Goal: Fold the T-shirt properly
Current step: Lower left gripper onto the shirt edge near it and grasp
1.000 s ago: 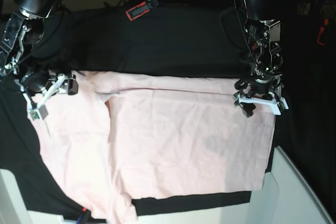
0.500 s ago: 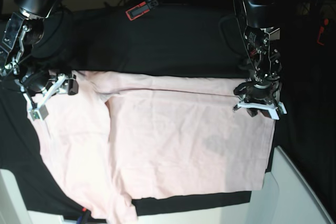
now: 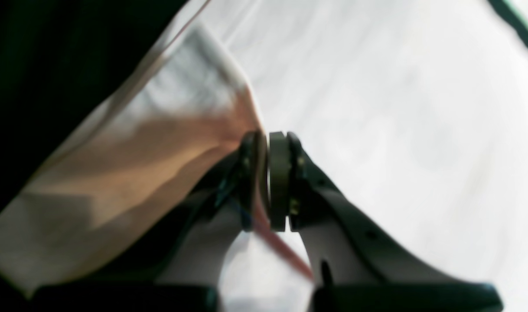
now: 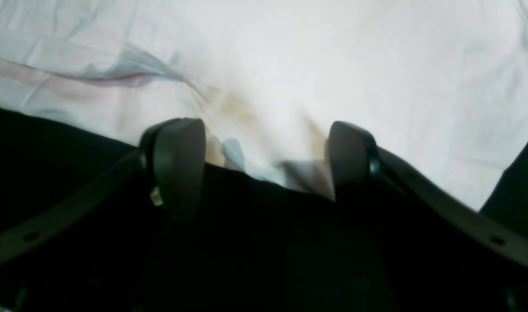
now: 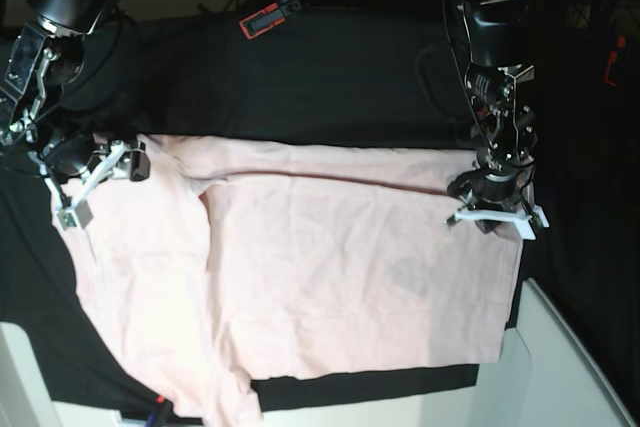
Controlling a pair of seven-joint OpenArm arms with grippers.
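From my remote station, I saw the T-shirt (image 5: 340,277) spread flat, plain side up, across the black cloth (image 5: 330,87) that covered the table, one sleeve reaching toward the near edge at the base view's lower left. The left gripper (image 5: 497,217) stood at the shirt's upper corner on that view's right side, and its wrist camera showed the two pads pressed together with a thin fold of pink fabric (image 3: 257,203) pinched between them; a layer of the T-shirt (image 3: 376,108) was raised beside the fingers (image 3: 279,182), though the picture was blurred. A dark crease ran from that corner across the shirt's top edge. The right gripper (image 5: 92,185) sat at the opposite upper corner, on the base view's left, and its jaws stood wide apart, holding nothing. Its own camera showed the fingertips (image 4: 179,164) straddling the hem where pink fabric met black cloth. A red-and-black clamp (image 5: 272,15) lay at the cloth's far edge.
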